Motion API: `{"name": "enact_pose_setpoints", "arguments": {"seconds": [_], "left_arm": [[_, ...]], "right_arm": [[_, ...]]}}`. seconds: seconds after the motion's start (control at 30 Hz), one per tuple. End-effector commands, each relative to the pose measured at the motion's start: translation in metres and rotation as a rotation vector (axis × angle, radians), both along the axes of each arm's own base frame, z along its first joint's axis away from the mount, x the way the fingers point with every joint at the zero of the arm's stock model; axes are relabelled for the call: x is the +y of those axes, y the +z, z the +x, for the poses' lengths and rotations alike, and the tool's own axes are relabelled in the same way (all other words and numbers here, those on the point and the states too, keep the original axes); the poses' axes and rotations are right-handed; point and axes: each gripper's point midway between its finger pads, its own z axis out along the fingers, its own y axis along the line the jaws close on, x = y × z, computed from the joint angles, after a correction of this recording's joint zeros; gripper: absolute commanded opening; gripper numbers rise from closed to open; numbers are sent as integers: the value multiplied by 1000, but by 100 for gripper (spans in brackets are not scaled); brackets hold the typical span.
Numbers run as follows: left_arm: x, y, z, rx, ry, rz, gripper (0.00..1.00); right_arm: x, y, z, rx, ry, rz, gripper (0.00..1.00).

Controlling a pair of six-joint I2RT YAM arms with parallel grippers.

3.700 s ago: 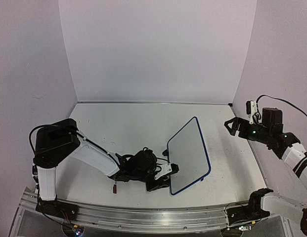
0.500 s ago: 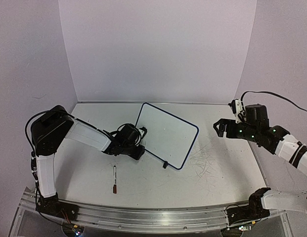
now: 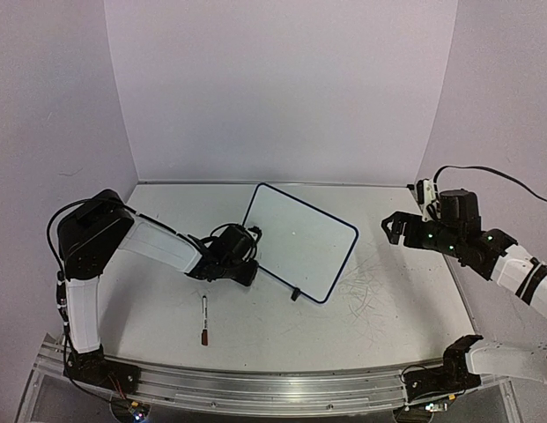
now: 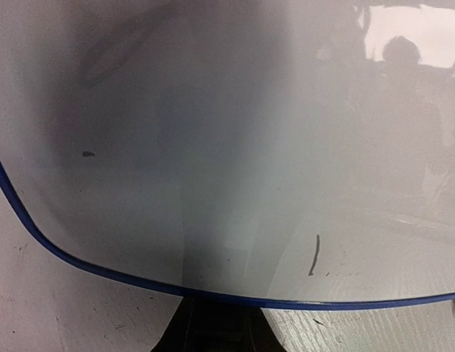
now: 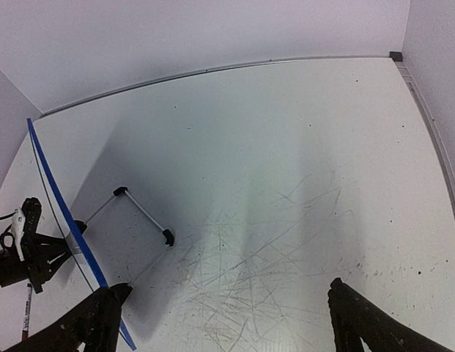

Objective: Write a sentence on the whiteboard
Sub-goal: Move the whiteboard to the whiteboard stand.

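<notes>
The whiteboard [image 3: 301, 241], white with a dark blue rim, stands tilted at mid-table with one black foot [image 3: 293, 295] near the table. My left gripper [image 3: 243, 270] is shut on its lower left rim. In the left wrist view the whiteboard [image 4: 227, 147] fills the frame, and my left gripper [image 4: 216, 315] shows dark under the blue rim. No sentence shows on it, only a short dark stroke [image 4: 313, 255]. My right gripper [image 3: 395, 227] hovers open and empty to the board's right. In its own view my right gripper [image 5: 227, 323] sees the whiteboard rim [image 5: 62, 213] edge-on.
A marker [image 3: 203, 320] with a white body lies on the table in front of my left arm. Grey scuff marks [image 3: 365, 284] cover the table right of the board. The board's wire stand [image 5: 143, 213] with black feet shows behind it. Walls enclose the back and sides.
My left gripper carried the board from front right to mid-table and turned its face forward. In the last half second it shifted slightly right. My right gripper drifted a little left.
</notes>
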Motion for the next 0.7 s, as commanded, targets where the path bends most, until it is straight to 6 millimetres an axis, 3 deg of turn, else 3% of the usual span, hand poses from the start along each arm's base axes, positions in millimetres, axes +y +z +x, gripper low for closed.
{"name": "enact_pose_setpoints", "arguments": {"seconds": [0.0, 0.33, 0.67], "left_arm": [[8, 0, -2, -54, 129, 26, 10], [12, -1, -25, -66, 324, -53, 0], [5, 2, -47, -77, 419, -105, 3]], "right_arm": [[6, 9, 2, -16, 25, 10, 100], [17, 20, -5, 6, 52, 59, 100], [61, 23, -24, 56, 144, 127, 100]]}}
